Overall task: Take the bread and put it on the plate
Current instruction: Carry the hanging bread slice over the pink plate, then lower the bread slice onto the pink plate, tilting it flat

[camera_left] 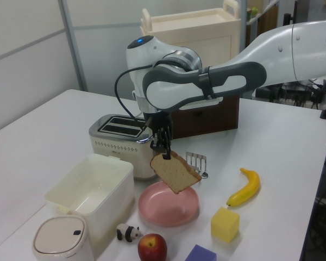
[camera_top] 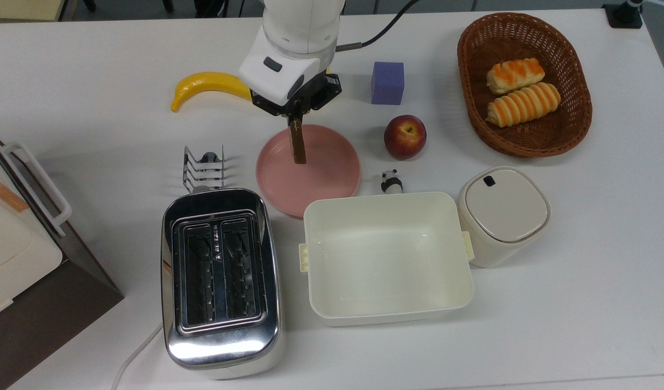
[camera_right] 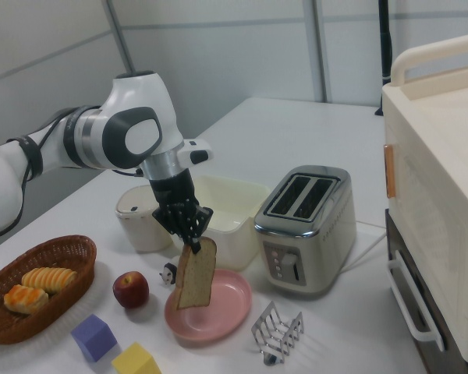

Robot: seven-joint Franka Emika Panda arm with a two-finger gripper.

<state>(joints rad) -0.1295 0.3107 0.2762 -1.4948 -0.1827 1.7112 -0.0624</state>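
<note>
Gripper (camera_left: 164, 153) clenched on the bread's (camera_left: 175, 172) top crust; I see the slice hanging on edge above the pink plate (camera_left: 168, 209), toward its 12 o'clock rim in the top view.

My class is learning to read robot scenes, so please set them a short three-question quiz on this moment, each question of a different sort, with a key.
1. True or false: the bread already lies flat on the plate.
2. Multiple choice: what does the basket hold? A) two rolls B) an apple C) a banana
3. Fill in: the gripper is shut on the ____.

Key
1. False: it hangs on edge from the gripper, above the plate.
2. A: the apple and banana lie on the table.
3. bread
</note>
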